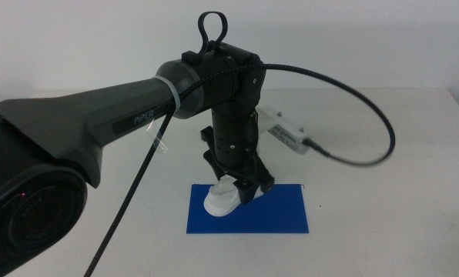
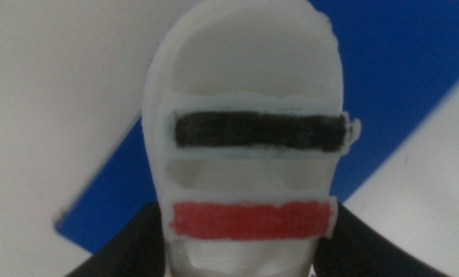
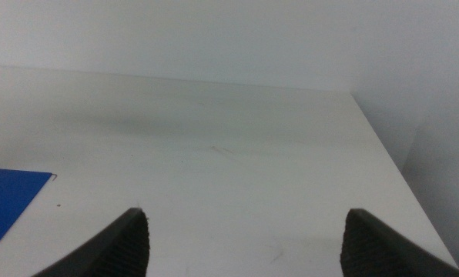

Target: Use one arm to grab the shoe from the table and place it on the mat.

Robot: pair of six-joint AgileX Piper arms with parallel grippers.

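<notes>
The left arm [image 1: 98, 123] reaches in from the left over the middle of the white table [image 1: 399, 154]. My left gripper [image 1: 241, 192] is shut on the white shoe [image 1: 223, 198] and holds it tilted, toe down, at the left part of the blue mat [image 1: 283, 211]. I cannot tell whether the sole touches the mat. In the left wrist view the shoe [image 2: 249, 115] fills the middle, with its black and red straps, between my dark jaws; the mat [image 2: 399, 69] lies behind it. My right gripper [image 3: 245, 231] is open and empty over bare table.
A black cable [image 1: 368, 108] loops from the left wrist out to the right above the table. The right wrist view shows a corner of the mat [image 3: 6, 200] and the table's far and right edges.
</notes>
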